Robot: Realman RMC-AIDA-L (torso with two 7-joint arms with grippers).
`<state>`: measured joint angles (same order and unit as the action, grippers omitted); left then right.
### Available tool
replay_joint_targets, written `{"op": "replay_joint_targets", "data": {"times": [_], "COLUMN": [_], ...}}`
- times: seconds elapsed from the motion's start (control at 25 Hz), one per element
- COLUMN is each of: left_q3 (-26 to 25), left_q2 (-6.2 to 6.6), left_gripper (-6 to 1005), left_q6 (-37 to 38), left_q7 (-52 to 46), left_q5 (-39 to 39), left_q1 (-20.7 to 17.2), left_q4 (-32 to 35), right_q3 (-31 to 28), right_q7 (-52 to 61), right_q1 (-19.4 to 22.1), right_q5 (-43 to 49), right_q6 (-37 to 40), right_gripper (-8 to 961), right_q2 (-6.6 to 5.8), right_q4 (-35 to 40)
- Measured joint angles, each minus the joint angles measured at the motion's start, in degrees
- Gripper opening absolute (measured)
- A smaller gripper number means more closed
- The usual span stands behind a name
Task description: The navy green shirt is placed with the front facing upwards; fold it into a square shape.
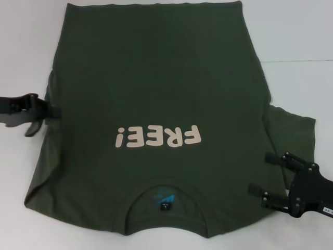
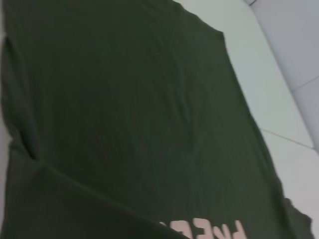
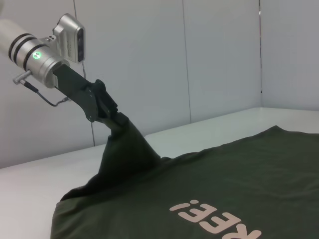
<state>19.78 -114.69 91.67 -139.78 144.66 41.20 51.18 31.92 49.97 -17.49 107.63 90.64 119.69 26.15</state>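
The navy green shirt [image 1: 156, 83] lies flat on the white table, front up, with its cream "FREE!" lettering [image 1: 157, 137] and its collar [image 1: 164, 200] on the near side. At the shirt's left edge my left gripper [image 1: 52, 111] is shut on the fabric. The right wrist view shows this gripper [image 3: 113, 115] lifting the cloth [image 3: 124, 149] into a peak. My right gripper [image 1: 264, 174] stands open at the near right, its fingers pointing over the shirt's shoulder beside the spread right sleeve [image 1: 294, 130]. The left wrist view shows the shirt's body [image 2: 124, 109].
The white table [image 1: 26, 52] shows bare on both sides of the shirt, with a seam line [image 1: 302, 61] at the far right. Pale wall panels [image 3: 219, 59] stand behind the table's far edge.
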Motion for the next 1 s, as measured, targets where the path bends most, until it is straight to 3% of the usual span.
{"op": "replay_joint_targets", "data": {"times": [0.28, 0.8, 0.92, 1.0], "left_q3": [0.94, 1.49, 1.46, 1.44], "left_q2": [-2.71, -5.32, -5.42, -5.41], "left_gripper": [13, 15, 186, 226], "left_q6": [-3.18, -10.36, -10.93, -10.95], "left_q7": [0.92, 2.07, 4.53, 5.73], "left_q5": [-1.24, -3.65, -4.04, -4.97], "left_q1": [0.24, -1.03, -1.09, -1.29], "left_q4": [-3.65, -5.85, -7.22, -7.77], "right_q3": [-0.02, -0.02, -0.02, -0.02], "right_q7": [-0.10, 0.06, 0.15, 0.20], "right_q1": [0.06, 0.34, 0.35, 0.31], "right_q5": [-0.01, -0.06, -0.14, -0.15], "right_q6": [0.09, 0.29, 0.33, 0.33], "right_gripper": [919, 920, 920, 920], "right_q2": [-0.04, 0.00, 0.00, 0.00], "right_q4": [-0.01, -0.04, 0.00, 0.02]}}
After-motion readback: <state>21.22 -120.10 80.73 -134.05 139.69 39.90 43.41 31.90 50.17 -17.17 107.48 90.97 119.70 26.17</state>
